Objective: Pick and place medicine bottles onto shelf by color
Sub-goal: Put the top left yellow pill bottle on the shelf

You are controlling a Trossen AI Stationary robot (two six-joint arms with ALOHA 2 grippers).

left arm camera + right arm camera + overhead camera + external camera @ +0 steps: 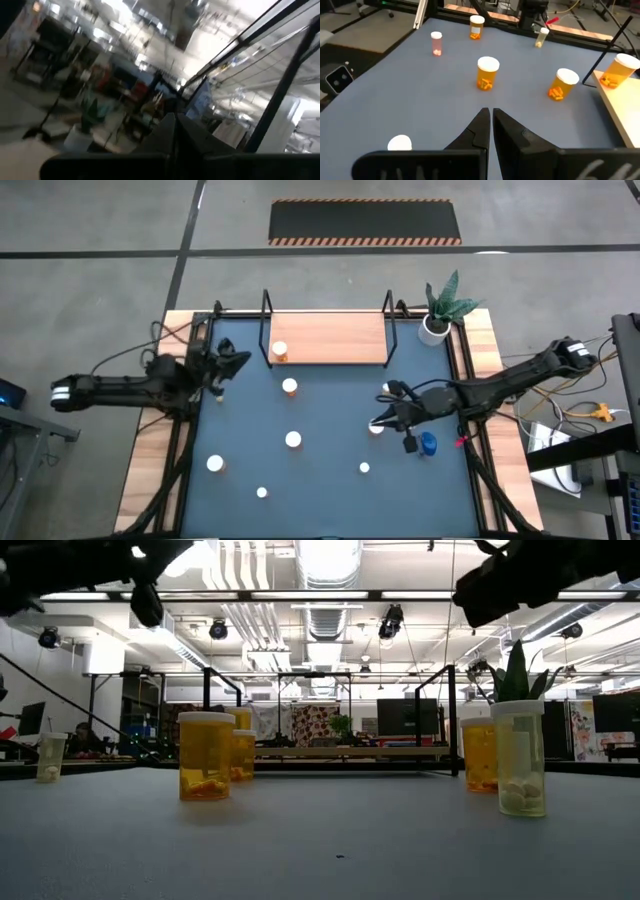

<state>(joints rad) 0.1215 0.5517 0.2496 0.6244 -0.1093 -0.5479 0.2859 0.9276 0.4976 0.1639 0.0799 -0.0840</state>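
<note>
Right claw (pixel 490 122) hovering, fingers pressed together, gripping nothing.
A small bottle (pixel 400 144) is standing just beside it on the tabletop (pixel 420 95); the shelf (pixel 330 340) is lying well beyond. Probably light, rigid, slick plastic, best gripped around the body below the cap. Left claw (pixel 235 363) moving, closed.

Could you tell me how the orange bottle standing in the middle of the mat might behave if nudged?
The orange bottle holds only a few pills at its bottom, so it is probably light. It stands upright and taller than wide, so a high nudge may tip it; its round body would then likely roll.
</note>
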